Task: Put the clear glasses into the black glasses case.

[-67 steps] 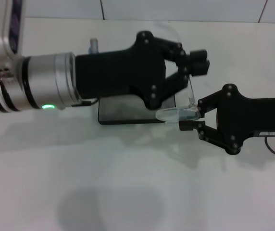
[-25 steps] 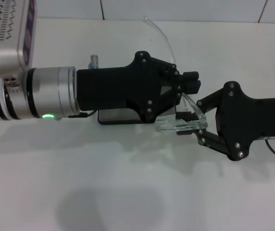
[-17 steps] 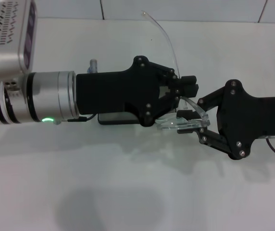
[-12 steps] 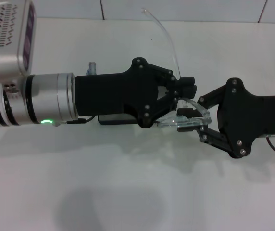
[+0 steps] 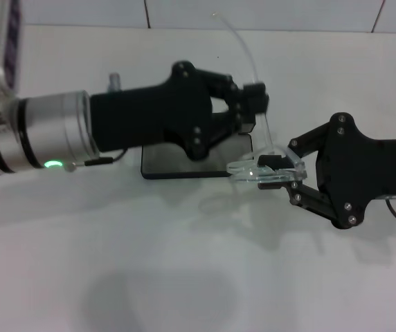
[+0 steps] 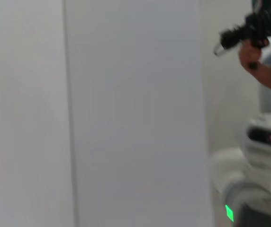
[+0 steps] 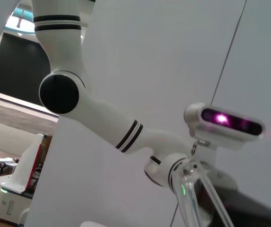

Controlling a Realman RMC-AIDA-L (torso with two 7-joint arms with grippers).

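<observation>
Folding the upright temple is, I judge, the step in hand: the right gripper (image 5: 275, 173) pinches the front of the clear glasses (image 5: 257, 170) at the case's 4 o'clock corner, while the left gripper (image 5: 253, 108) has its fingertips pressed together, empty, across the long clear temple that rises toward 12 o'clock. The black glasses case (image 5: 184, 161) lies flat on the white table (image 5: 184, 263), half hidden beneath the left gripper, and the glasses sit at its 3 o'clock edge, not yet inside. To do this well, the right gripper should keep the lens steady and level while the left sweeps the temple down toward the frame in a slow arc (a hurried push could flex the thin plastic or twist the lens out of the pinch). The case is open.

Compared with half a second ago, the left gripper has drawn back toward 10 o'clock and lifted off the lens, uncovering more of the case, and the temple leans less steeply.
</observation>
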